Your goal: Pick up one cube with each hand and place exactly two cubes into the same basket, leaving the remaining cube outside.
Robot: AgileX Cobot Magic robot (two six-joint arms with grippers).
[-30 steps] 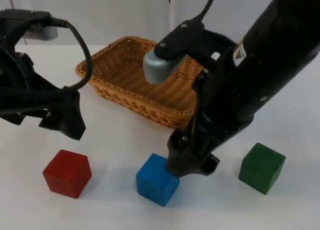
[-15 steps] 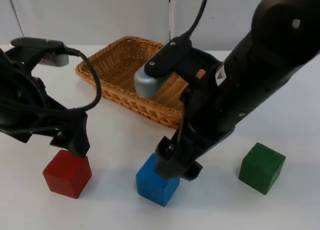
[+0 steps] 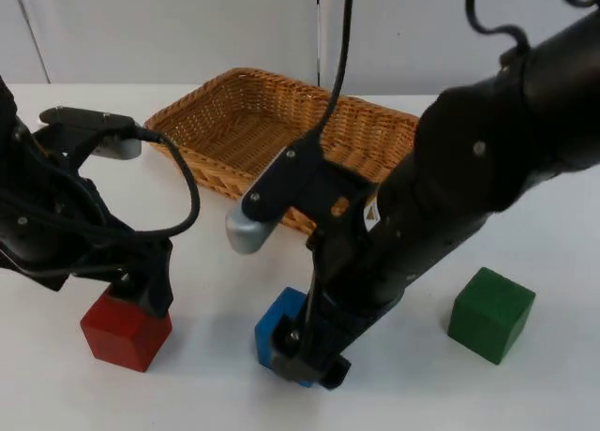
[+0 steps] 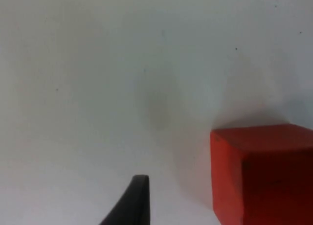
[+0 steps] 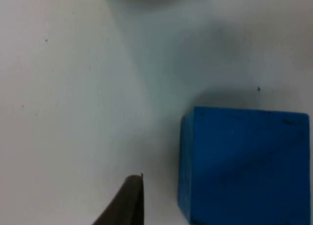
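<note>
From above, both arms are low over the front row of cubes. The left gripper sits at the lower left of the frame, right at the upper edge of the red cube, and the right gripper is down at the lower middle, pressed close against the blue cube. The green cube stands alone at the lower right, well apart from both arms — I would guess it is the one meant to stay outside. The wicker basket waits empty at the upper middle, behind the cubes, so that both arms can reach it. In the left wrist view one dark fingertip is beside the red cube with bare table between them; whether the fingers are wide or narrow I cannot tell. In the right wrist view a fingertip stands just beside the blue cube — again I cannot tell the opening. Neither cube looks lifted yet.
</note>
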